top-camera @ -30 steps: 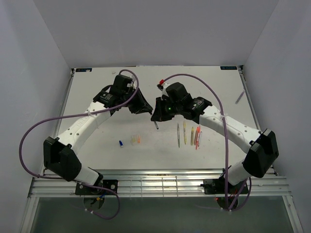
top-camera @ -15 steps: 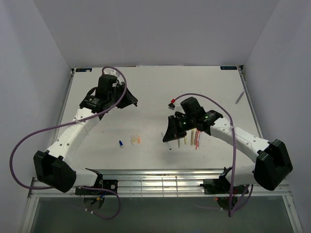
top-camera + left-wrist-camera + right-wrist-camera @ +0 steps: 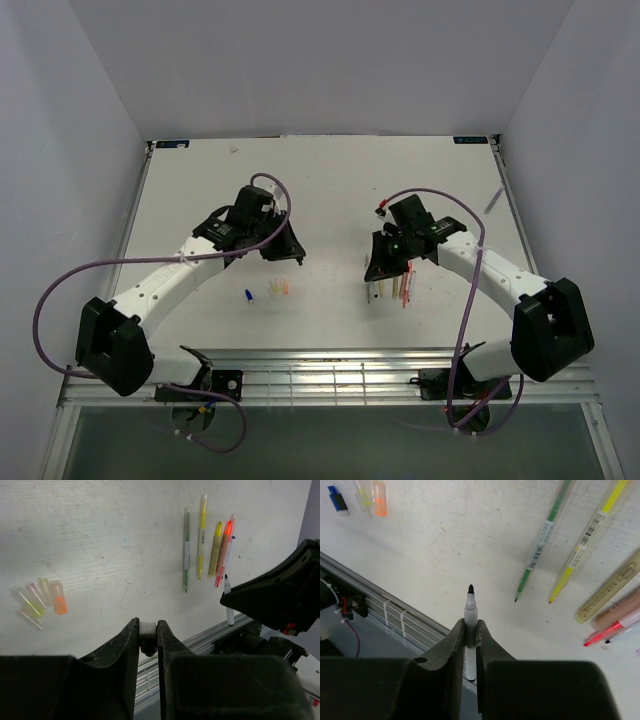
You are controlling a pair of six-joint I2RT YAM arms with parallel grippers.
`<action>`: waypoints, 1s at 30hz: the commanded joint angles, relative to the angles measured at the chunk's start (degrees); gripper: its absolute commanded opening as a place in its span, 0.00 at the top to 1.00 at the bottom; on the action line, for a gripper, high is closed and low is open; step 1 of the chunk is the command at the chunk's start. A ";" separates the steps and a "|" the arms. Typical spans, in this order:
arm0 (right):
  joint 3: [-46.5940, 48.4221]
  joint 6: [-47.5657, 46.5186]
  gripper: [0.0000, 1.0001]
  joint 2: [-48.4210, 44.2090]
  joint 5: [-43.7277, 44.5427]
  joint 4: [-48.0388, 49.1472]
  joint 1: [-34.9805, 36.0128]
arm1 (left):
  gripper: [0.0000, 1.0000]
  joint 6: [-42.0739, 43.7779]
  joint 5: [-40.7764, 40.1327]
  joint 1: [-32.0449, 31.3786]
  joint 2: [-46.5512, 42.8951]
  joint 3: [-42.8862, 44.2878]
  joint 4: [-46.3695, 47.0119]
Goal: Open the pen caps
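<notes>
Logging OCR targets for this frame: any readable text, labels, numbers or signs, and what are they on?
Nothing can be read in any view.
green pen: barcode and print on a white label, too blurred.
yellow pen: barcode, digits too small.
olive pen: dark print, unreadable.
left sticker and right sticker at the far edge of the table: too small.

One pale cap (image 3: pixel 147 628) was clamped upright between the left claw (image 3: pixel 148 632) fingers. Ahead and left of that claw, an orange cap (image 3: pixel 59 604), a yellow cap (image 3: pixel 33 609) and a pink cap (image 3: pixel 32 588) lay clustered flat on the desk (image 3: pixel 110 540). A blue cap (image 3: pixel 249 296) lay just left of them.
</notes>
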 commanded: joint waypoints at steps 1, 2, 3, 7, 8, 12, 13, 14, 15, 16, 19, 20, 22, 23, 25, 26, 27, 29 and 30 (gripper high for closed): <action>3.22 -0.61 0.92 2.52 4.17 3.12 0.22 | 1.00 -2.24 -0.25 -3.15 2.08 1.06 1.15; 3.58 -0.52 0.92 3.32 4.35 3.82 0.22 | 1.00 -2.51 -0.34 -3.51 2.61 0.97 1.24; 3.84 -0.26 0.92 4.11 4.44 4.18 0.30 | 1.00 -2.68 -0.51 -4.29 3.22 0.88 1.24; 4.81 0.62 0.92 9.29 6.01 5.14 1.00 | 1.00 -2.68 -3.23 -5.44 5.86 0.27 -0.34; 4.64 1.06 0.92 9.91 6.11 5.67 1.18 | 1.00 -2.60 -4.37 -5.62 6.21 0.18 -1.04; 3.93 3.78 0.92 11.94 8.04 8.83 2.32 | 1.00 -1.55 -5.78 -5.88 7.88 -0.09 -1.22; 3.84 4.75 0.92 12.90 8.82 9.10 2.50 | 1.00 -1.28 -6.22 -5.97 8.41 0.00 -1.40; 3.76 5.02 0.92 13.34 9.01 9.36 2.50 | 1.00 -0.76 -6.40 -5.97 9.54 0.00 -1.49; 3.67 5.28 0.92 13.70 8.92 9.71 2.59 | 1.00 -0.49 -6.49 -6.06 10.08 0.18 -1.40; 3.58 5.54 0.92 14.48 8.92 10.33 2.59 | 1.00 -0.23 -6.58 -6.15 10.69 0.27 -1.40; 3.75 5.72 0.92 15.72 8.57 11.03 2.59 | 1.00 0.39 -7.54 -6.41 12.54 0.36 -1.58; 3.76 5.55 0.92 15.98 8.48 11.12 2.68 | 1.00 0.39 -7.81 -6.50 12.98 0.27 -1.75; 3.67 5.55 0.92 16.51 8.92 11.12 2.59 | 1.00 0.74 -8.42 -6.68 14.12 0.18 -2.01; 3.49 5.55 0.92 16.60 9.01 11.47 2.68 | 1.00 0.83 -8.60 -6.68 14.47 0.00 -2.19; 3.23 5.55 0.92 17.21 8.57 11.91 2.68 | 1.00 1.01 -9.99 -6.85 15.44 -0.08 -2.72; 3.23 5.55 0.92 17.56 8.39 12.26 2.68 | 1.00 1.01 -10.35 -6.94 15.79 -0.08 -3.24; 3.32 5.63 0.92 18.26 7.78 12.44 2.68 | 1.00 1.27 -10.70 -6.94 16.14 0.00 -3.51; 3.49 5.46 0.92 18.97 6.81 12.79 2.68 | 1.00 1.53 -11.15 -6.85 16.93 0.00 -3.95; 3.67 5.28 0.92 19.32 6.46 13.14 2.59 | 1.00 1.53 -11.41 -6.94 17.28 0.00 -4.21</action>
